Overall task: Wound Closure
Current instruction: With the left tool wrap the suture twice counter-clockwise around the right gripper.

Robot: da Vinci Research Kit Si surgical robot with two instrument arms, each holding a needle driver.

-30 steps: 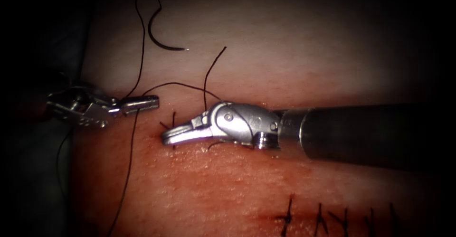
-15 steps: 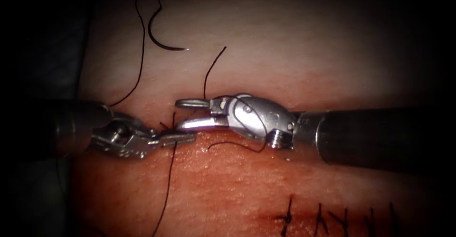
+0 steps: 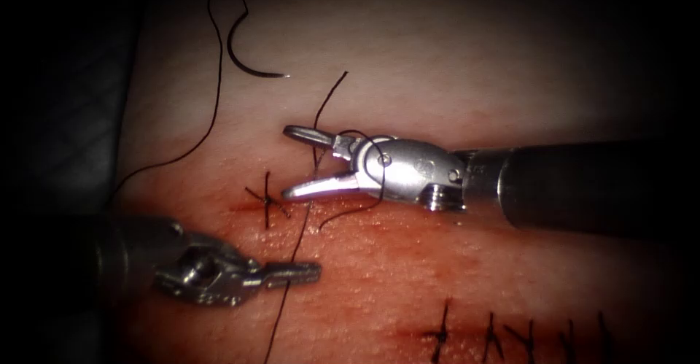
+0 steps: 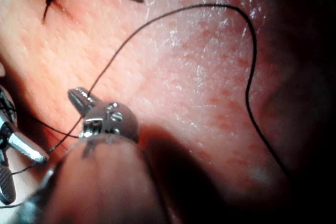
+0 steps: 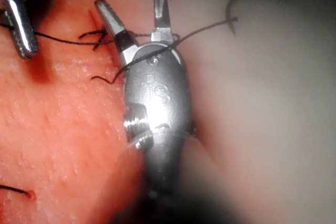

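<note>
On the tissue (image 3: 452,65), a dark knot (image 3: 267,200) sits at the left end of the cut. My left tool (image 3: 305,270) lies below it, shut on the thread (image 3: 294,247), which runs up towards the right tool. In the left wrist view the left tool (image 4: 79,98) grips that same thread (image 4: 157,19). My right tool (image 3: 290,162) stands open just right of the knot, holding nothing, with a loop of thread (image 3: 379,167) draped over its jaws. The right tool (image 5: 134,10) spreads wide beside the knot (image 5: 97,38). The curved needle (image 3: 246,63) lies free on the pale tissue, upper left, held by neither tool.
Several finished stitches (image 3: 440,331) line the cut at the lower right. Red fluid (image 3: 408,262) wets the near tissue. A short thread tail (image 3: 329,105) sticks up behind the right tool. Left of the tissue's edge lies dark background (image 3: 65,101).
The right tool's jaws have gone from shut to wide open and risen off the cut. The left tool has carried its thread rightward and down, and the knot now shows.
</note>
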